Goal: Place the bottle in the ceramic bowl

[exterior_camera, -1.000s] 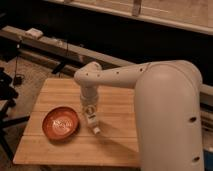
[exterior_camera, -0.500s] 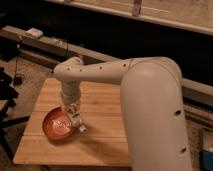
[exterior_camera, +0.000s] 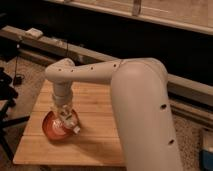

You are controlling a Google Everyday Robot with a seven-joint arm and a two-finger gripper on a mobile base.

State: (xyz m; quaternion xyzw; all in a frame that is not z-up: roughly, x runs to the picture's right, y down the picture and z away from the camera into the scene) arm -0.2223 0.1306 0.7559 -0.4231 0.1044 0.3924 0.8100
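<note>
The ceramic bowl [exterior_camera: 51,128] is a shallow orange-red bowl on the left part of the wooden table [exterior_camera: 95,140]. My gripper [exterior_camera: 65,118] hangs from the white arm right over the bowl's right side. The bottle [exterior_camera: 71,125] is a small whitish bottle held in the gripper, tilted, its pale cap end pointing down to the right over the bowl's right rim. The gripper hides part of the bowl's inside.
A long dark ledge [exterior_camera: 60,47] runs behind the table with a small white device [exterior_camera: 34,33] on it. Black stand legs [exterior_camera: 10,107] are at the far left. A blue object [exterior_camera: 207,152] sits on the floor at the right.
My arm has swung left across the table, carrying the bottle from beside the bowl to over the bowl's right side.
</note>
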